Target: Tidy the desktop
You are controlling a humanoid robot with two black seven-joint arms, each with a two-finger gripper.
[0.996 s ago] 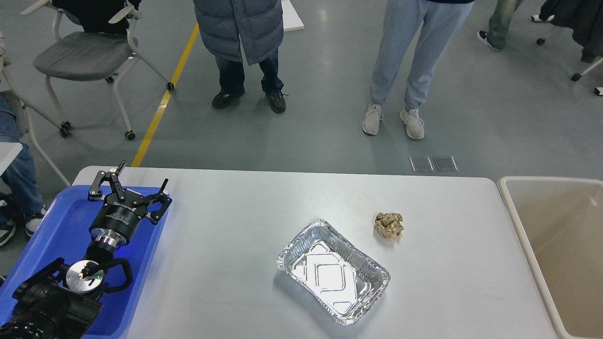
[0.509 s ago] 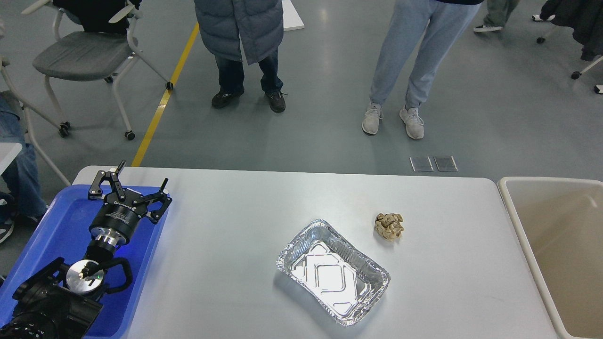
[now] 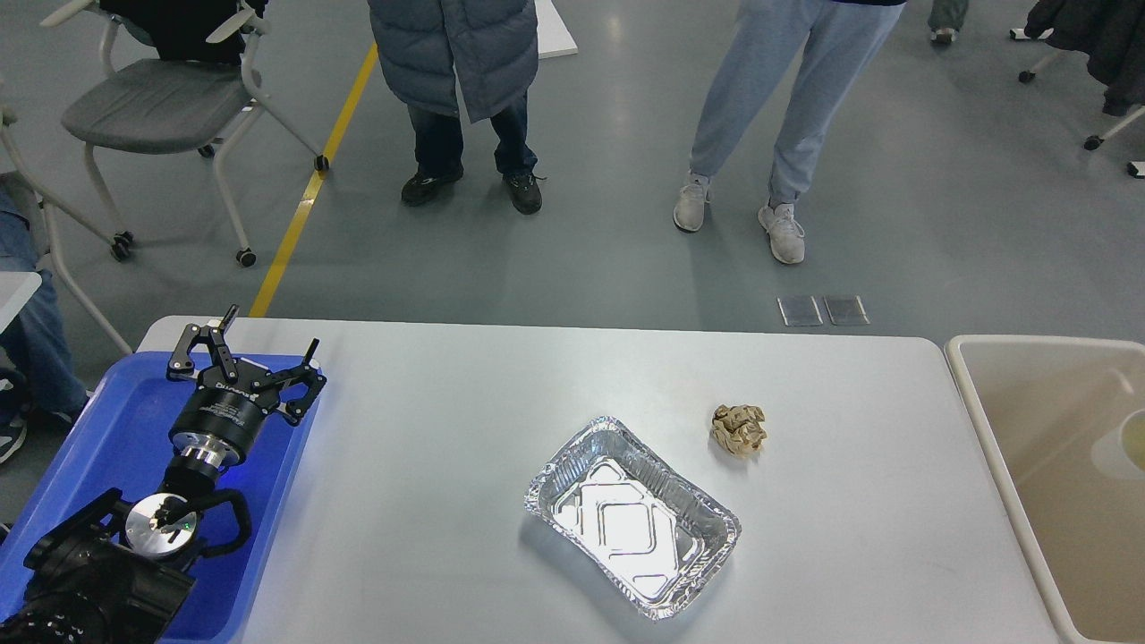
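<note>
The desktop (image 3: 465,394) is a wide white-grey tabletop with rounded corners. On it lie an empty silver foil tray (image 3: 632,513), near the middle and set askew, and a crumpled brown paper ball (image 3: 739,428) just behind and to the right of it. My left gripper (image 3: 267,336) is open and empty. It hovers over the far end of a blue plastic tray (image 3: 89,447) at the table's left edge, well left of both objects. My right arm and gripper are out of view.
A beige rimmed bin (image 3: 975,420) stands off the table's right end; a pale round object (image 3: 1132,444) shows inside it at the frame edge. Two people (image 3: 456,54) stand on the floor beyond the table. A wheeled chair (image 3: 161,107) stands far left.
My left arm has not moved. The person in light trousers shifted a foot. A pale round object has appeared in the beige bin at the right edge.
</note>
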